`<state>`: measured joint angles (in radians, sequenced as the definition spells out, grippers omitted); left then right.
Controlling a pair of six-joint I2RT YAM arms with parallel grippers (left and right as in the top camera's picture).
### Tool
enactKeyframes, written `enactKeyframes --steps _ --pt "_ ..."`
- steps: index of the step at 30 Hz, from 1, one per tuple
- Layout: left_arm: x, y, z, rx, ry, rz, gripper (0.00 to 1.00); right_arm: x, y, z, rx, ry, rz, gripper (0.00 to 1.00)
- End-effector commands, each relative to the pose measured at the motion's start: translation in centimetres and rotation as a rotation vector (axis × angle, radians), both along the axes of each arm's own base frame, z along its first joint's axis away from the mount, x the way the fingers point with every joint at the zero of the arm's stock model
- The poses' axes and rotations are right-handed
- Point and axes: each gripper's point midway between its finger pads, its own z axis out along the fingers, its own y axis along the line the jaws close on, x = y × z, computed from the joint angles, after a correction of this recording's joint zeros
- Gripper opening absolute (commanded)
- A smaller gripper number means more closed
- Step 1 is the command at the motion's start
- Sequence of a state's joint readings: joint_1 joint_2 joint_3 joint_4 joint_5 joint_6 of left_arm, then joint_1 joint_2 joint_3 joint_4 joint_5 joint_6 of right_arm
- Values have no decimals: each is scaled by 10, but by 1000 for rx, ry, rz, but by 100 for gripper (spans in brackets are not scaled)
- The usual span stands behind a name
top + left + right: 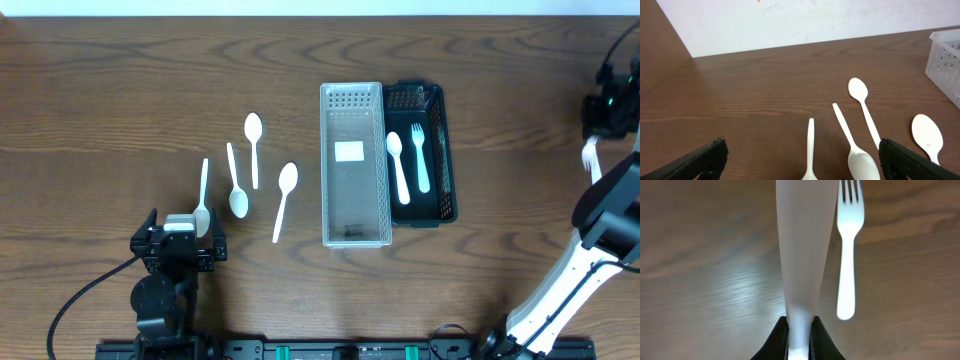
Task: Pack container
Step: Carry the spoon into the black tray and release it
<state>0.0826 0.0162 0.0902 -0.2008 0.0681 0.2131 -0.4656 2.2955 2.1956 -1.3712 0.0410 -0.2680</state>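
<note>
At near left, left gripper (802, 150) with jaws spread wide over the bowl of a white spoon (810, 145) on the table (100, 100). At far right, right gripper (799, 327) clamped on a white utensil handle (805, 245), beside a loose fork (847, 245). In the middle, clear bin (352, 200) touching black tray (447, 150).

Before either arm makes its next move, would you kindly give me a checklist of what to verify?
1. Right gripper shut on white utensil: ok.
2. Type of the held utensil: cannot tell, its head is out of frame.
3. Loose fork lies apart from the held utensil: ok.
4. Black tray has room beside its tray spoon: ok.
5. Left gripper open, loose spoon centred between its fingers: ok.
</note>
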Motion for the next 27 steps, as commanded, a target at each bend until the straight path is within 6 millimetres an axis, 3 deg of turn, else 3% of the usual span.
enactKeyframes --steps 1,4,8,11,18,27 --pt "0 1 -14 -8 33 3 98 33 40 43 57 -129 24 1" --pt "0 1 -14 -8 33 3 98 48 78 73 106 -191 55 1" --pt "0 1 -14 -8 33 3 98 53 132 87 198 -200 76 1" --pt "0 1 -14 -8 33 3 98 54 171 86 242 -175 91 1" --pt "0 1 -14 -8 33 3 98 53 241 84 265 -139 179 1" --pt "0 1 -14 -8 33 3 98 34 302 58 280 -30 275 1"
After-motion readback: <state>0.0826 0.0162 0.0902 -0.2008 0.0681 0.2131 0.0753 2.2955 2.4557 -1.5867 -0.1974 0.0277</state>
